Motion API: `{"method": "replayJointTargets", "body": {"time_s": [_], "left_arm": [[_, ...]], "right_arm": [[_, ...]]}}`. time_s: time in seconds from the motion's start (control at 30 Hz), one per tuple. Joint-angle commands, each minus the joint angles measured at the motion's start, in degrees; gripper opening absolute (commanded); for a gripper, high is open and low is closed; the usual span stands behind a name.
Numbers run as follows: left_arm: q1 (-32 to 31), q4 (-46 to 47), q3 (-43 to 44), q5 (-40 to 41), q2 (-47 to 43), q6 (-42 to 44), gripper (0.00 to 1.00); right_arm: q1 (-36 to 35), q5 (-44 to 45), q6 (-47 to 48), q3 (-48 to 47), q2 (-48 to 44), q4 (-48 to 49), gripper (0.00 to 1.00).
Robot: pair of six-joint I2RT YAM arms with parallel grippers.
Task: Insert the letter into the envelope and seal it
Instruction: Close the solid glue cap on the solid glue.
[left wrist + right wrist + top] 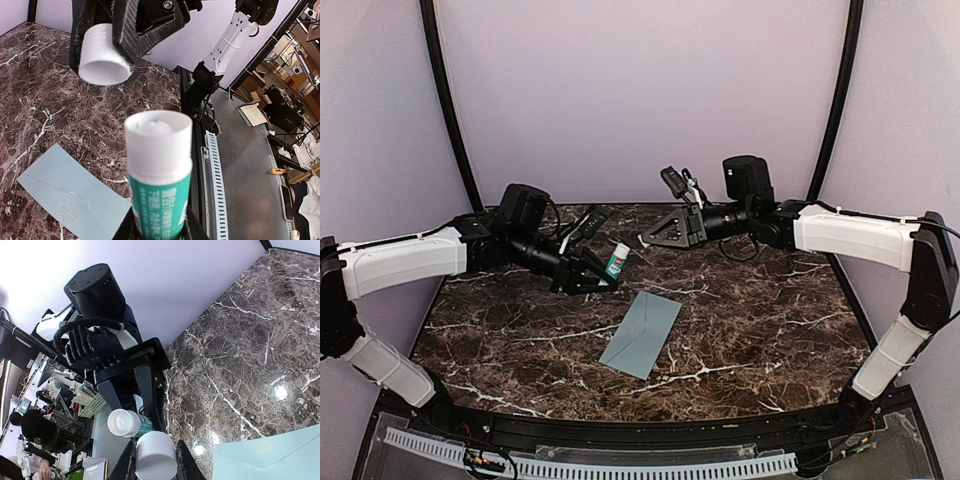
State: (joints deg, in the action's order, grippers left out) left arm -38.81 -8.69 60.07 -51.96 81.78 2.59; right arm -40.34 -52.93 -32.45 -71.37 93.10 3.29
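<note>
Marble table (520,330), lilac walls (640,80); L gripper (608,273) clamps glue stick (159,170), R gripper (648,238) clamps white cap (156,452).

Dark marble tabletop (770,330) — white-veined, plain lilac walls (640,90), cluttered workshop (285,110) beyond

Finding: a robotics lab. I work at a dark marble-patterned desk (770,330) boxed in by plain lilac backdrop panels (640,90) on black poles (445,100), with a slotted cable duct (620,467) along the near edge. Past the panels, my wrist cameras show cluttered workbenches (281,106), loose gear (55,382) and a dark-haired person (32,426).
</note>
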Motion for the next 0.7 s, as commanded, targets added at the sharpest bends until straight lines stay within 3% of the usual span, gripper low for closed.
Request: {"method": "replayJointTargets", "body": {"time_s": [0.0, 0.67], "left_arm": [[-0.3, -0.1, 1.4, -1.7, -0.2, 1.0, 0.00], [-0.6, -0.4, 1.5, -1.8, 0.3, 1.1, 0.00]], "right_arm": [[-0.8, -2.3, -1.3, -0.9, -0.7, 3.8, 0.13], [-3.2, -2.6, 3.2, -5.5, 2.7, -3.0, 0.12]]}}
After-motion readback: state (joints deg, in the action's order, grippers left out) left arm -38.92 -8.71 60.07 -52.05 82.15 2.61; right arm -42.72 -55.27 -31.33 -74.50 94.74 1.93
